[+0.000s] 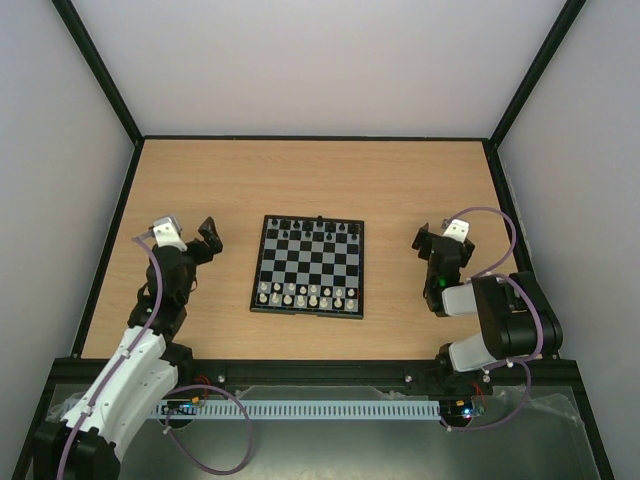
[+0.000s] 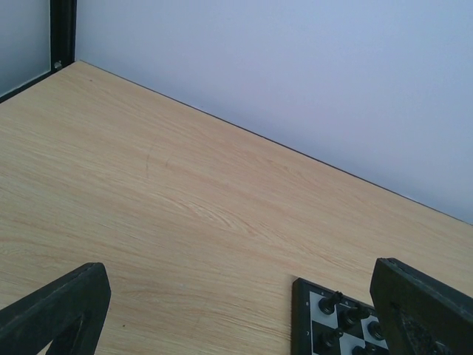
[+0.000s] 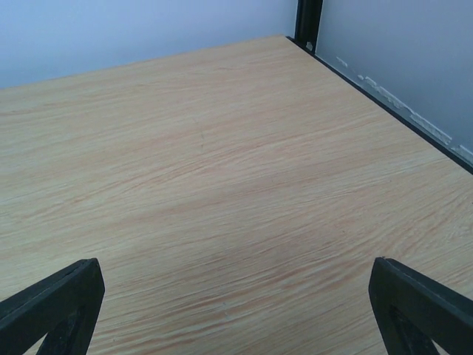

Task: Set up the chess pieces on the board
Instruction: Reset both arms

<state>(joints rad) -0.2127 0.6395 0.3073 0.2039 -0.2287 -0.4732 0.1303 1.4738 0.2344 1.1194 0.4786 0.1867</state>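
Finds the left gripper (image 1: 209, 240) gaping wide, empty, left of the board (image 1: 308, 266); the right gripper (image 1: 428, 241) equally wide, empty, to its right. Finds the chess pieces (image 1: 305, 294) ranked along the board's near and far rows.

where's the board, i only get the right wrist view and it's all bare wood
observer: the board lies mid-table, off to the left of your right gripper.
operator: any pieces on it
observer: yes, black pieces line the far side and white pieces the near side.
operator: what about the left arm
observer: the left gripper is open and holds nothing, off the board's left edge.
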